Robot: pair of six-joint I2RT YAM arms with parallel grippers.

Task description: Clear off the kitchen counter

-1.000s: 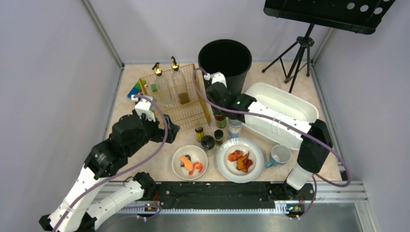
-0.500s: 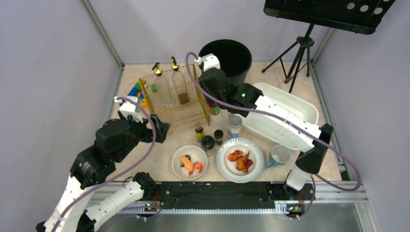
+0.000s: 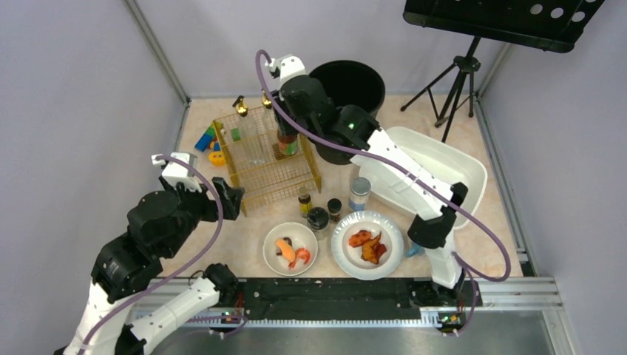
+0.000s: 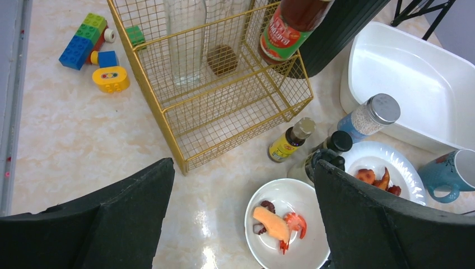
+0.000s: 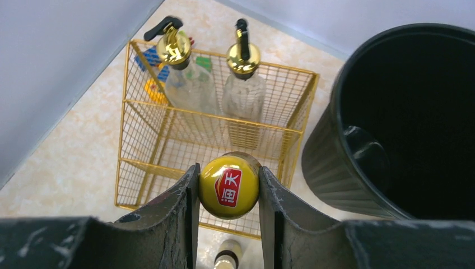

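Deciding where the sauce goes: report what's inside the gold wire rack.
Two clear pump bottles stand at the back of the wire rack. The right gripper holds a red sauce bottle at its far right corner; whether the bottle's base is inside is unclear.

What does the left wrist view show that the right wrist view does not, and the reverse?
Only the left wrist view: the plate of shrimp, the blue mug, the white tub, and the label of the sauce bottle. Only the right wrist view: the right claw shut on that bottle's yellow cap, and the gold pump heads. Both: the gold wire basket and the black bin.
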